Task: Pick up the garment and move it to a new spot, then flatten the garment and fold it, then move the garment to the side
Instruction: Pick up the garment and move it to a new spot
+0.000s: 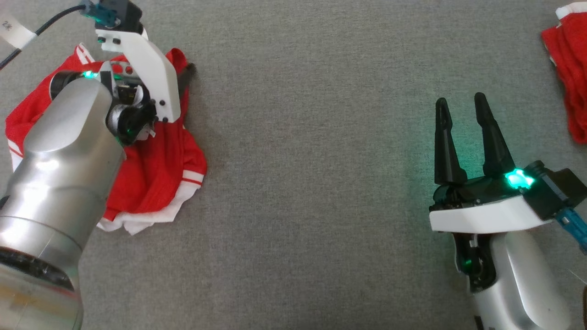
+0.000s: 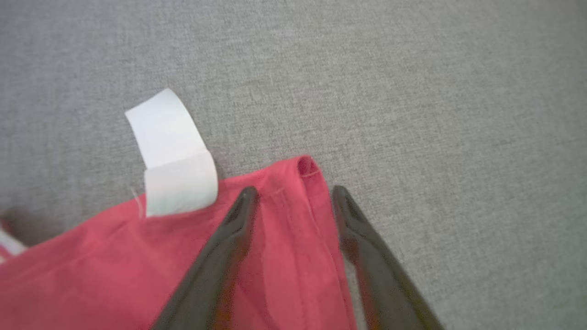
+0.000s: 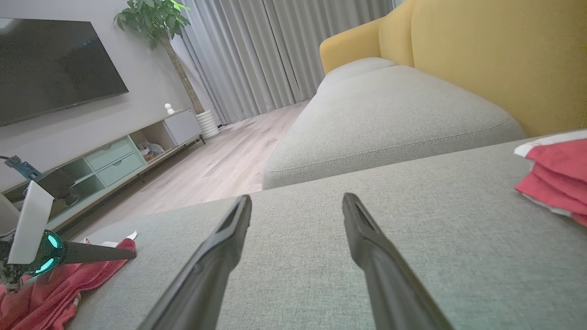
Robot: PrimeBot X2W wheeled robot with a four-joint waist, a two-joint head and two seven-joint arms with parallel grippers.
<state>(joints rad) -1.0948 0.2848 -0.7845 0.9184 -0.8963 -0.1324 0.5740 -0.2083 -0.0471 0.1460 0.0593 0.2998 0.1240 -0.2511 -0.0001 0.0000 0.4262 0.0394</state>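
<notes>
On the left of the grey cushion [image 1: 298, 183] the crumpled red garment [image 1: 156, 169] lies beneath the left gripper [image 2: 294, 189], jaws wide astride a corner, while the right gripper [image 1: 460, 99] hovers wide open well apart.

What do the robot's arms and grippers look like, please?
The left forearm and right forearm are smooth silver tubes. The left gripper and right gripper each have two long, tapered black fingers on a white mount with a glowing green light. A black cable with a white label leads to the left wrist.
</notes>
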